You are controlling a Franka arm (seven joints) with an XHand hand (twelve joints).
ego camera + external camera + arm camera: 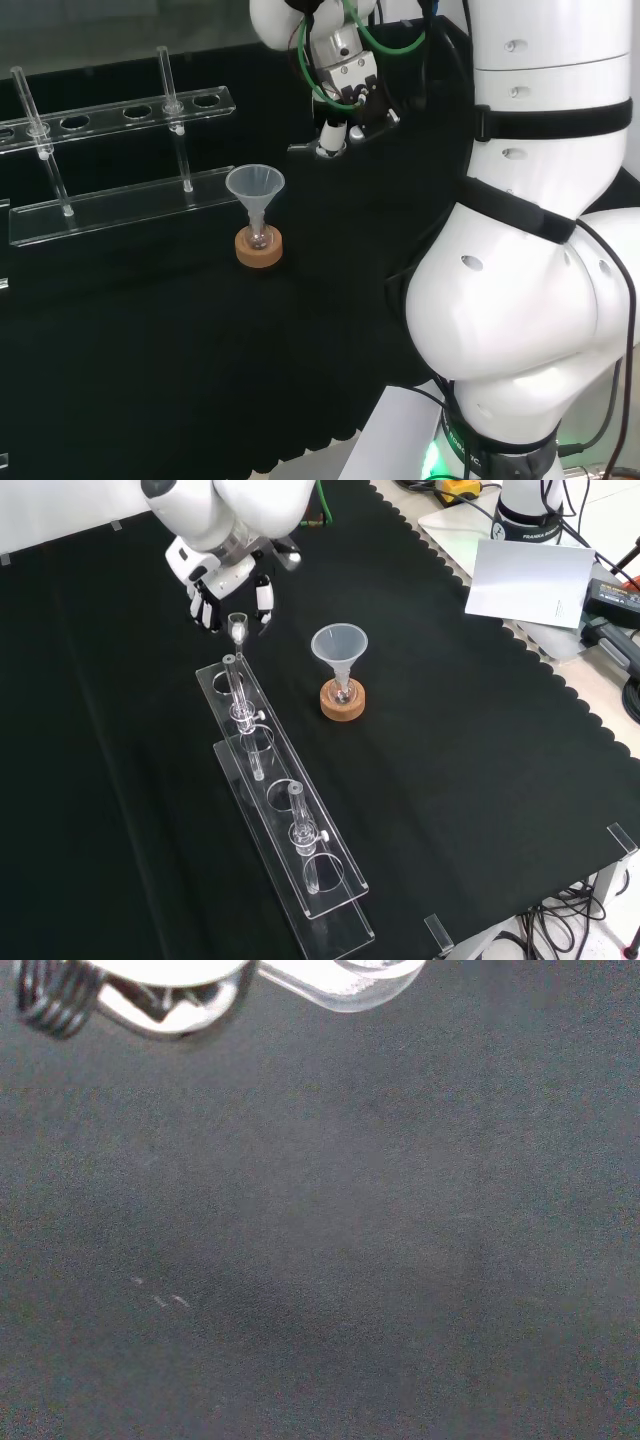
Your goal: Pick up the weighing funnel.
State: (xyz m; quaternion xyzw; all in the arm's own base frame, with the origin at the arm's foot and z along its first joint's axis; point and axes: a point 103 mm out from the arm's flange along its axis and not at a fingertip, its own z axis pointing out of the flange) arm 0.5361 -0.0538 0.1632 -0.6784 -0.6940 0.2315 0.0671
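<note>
**As the hand [225, 575] holds the weighing funnel [238, 626], the other glassware stands apart**

Where the front view looks down on the black cloth [450, 780], we see the hand near the top, fingers [263, 595] pointing down and curled in around a small clear piece, the weighing funnel. It hangs between the fingertips, just above the far end of the clear test tube rack [290, 810]. In the wrist view we find the same clear piece [345, 980] close under the blurred white of the hand [150, 975], with bare cloth beyond it. We cannot tell exactly where the fingers touch it. To the right in the front view, the big funnel [340, 645] stands mouth up on its cork ring [343, 702], apart from the hand. Two clear posts [237, 685] stand upright in the rack.
</note>
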